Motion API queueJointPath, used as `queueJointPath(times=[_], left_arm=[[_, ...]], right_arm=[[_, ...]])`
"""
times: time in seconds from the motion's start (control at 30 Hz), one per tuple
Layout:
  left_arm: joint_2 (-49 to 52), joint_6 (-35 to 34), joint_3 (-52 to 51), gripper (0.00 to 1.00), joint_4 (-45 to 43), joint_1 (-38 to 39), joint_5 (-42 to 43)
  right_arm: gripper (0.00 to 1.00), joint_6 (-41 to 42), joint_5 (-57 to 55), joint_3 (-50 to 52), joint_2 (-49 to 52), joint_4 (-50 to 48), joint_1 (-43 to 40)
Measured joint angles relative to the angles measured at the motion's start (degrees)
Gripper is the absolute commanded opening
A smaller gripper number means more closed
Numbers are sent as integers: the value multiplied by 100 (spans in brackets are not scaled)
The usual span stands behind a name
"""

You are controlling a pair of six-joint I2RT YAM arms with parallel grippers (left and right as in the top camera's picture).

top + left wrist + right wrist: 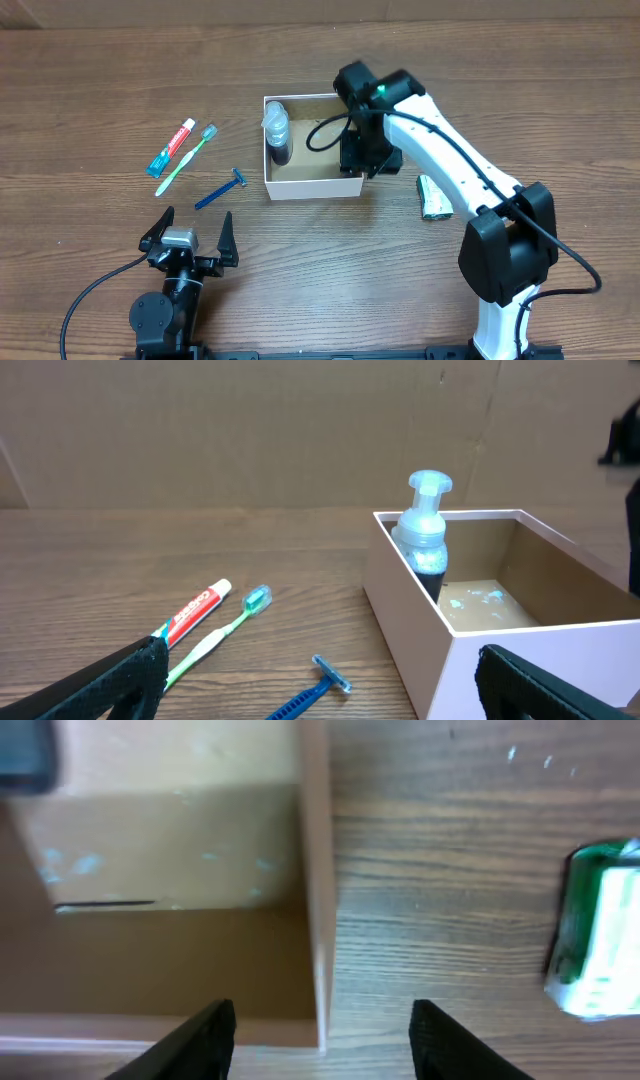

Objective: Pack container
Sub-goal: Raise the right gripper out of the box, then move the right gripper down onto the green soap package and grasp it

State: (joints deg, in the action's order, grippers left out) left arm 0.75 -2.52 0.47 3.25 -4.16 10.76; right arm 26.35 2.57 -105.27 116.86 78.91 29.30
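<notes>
My right gripper point(322, 1025) straddles the container's point(312, 187) right wall edge, spread and empty — left gripper point(197, 220) spread, holding nothing.

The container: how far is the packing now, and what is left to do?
Done: a pump bottle stands inside the container. In hand: nothing; the right tool is open over the container's right wall, the left tool open too. Left: toothpaste, toothbrush, razor and a green-white packet lie outside.
</notes>
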Motion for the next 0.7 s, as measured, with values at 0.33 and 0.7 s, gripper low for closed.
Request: queueJointPath(times=[0.33, 0.7], left_arm=[[0, 0, 0, 100, 0, -2, 0], [-2, 0, 0, 100, 0, -2, 0]], right_arm=[[75, -365, -79, -1801, -11, 1729, -345], [88, -911, -214, -964, -299, 1510, -1423]])
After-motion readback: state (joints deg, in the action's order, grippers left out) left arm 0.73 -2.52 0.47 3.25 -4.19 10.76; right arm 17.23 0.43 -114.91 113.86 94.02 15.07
